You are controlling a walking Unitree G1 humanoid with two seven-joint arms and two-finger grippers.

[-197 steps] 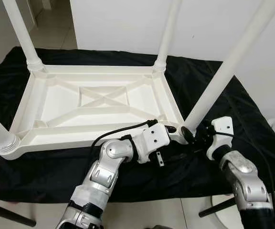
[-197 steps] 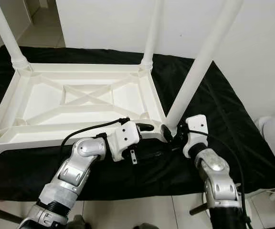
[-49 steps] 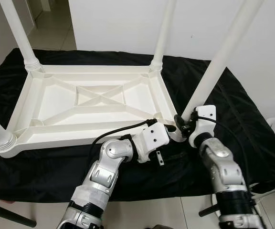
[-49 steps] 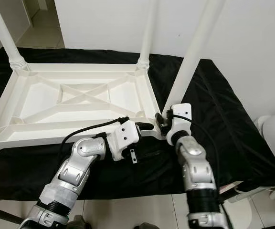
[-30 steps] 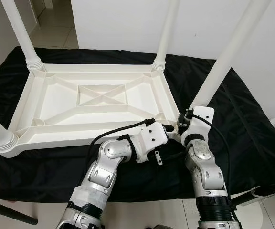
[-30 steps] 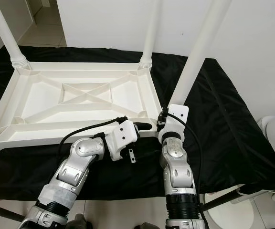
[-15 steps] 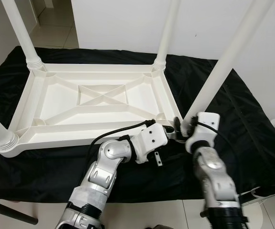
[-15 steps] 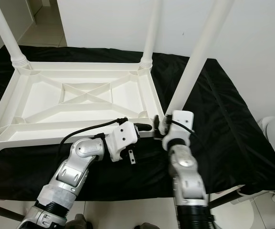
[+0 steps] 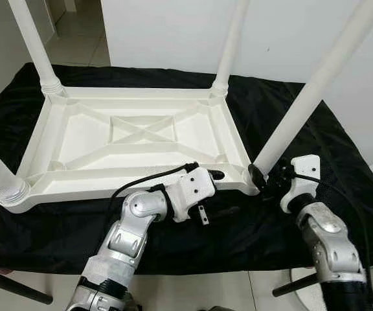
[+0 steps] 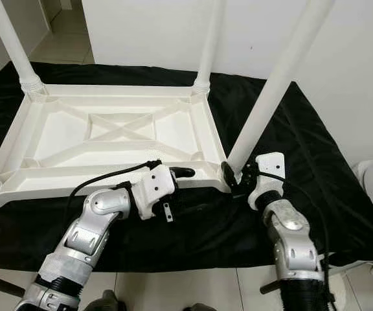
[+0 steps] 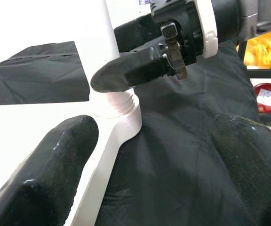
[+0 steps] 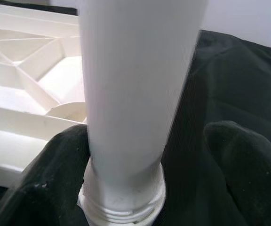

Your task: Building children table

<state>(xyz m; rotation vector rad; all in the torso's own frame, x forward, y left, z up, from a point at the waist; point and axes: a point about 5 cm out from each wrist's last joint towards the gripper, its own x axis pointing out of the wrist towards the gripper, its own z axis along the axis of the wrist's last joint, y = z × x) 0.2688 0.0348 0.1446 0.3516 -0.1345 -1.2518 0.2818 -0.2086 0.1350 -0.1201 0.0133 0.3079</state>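
The upturned white table [image 9: 141,139] lay on a black cloth [image 9: 342,162], the right end effector [image 9: 264,180] spread around its near-right leg [image 9: 303,103], the left end effector [image 9: 214,175] apart beside the corner.

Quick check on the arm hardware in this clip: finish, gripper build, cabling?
Both arms are silver metal with rounded joint housings. Each wrist ends in a white plastic block carrying two long, blunt black fingers: left gripper, right gripper. A black cable loops along each forearm to its wrist. The left wrist view shows a toothed metal gear on the right gripper.
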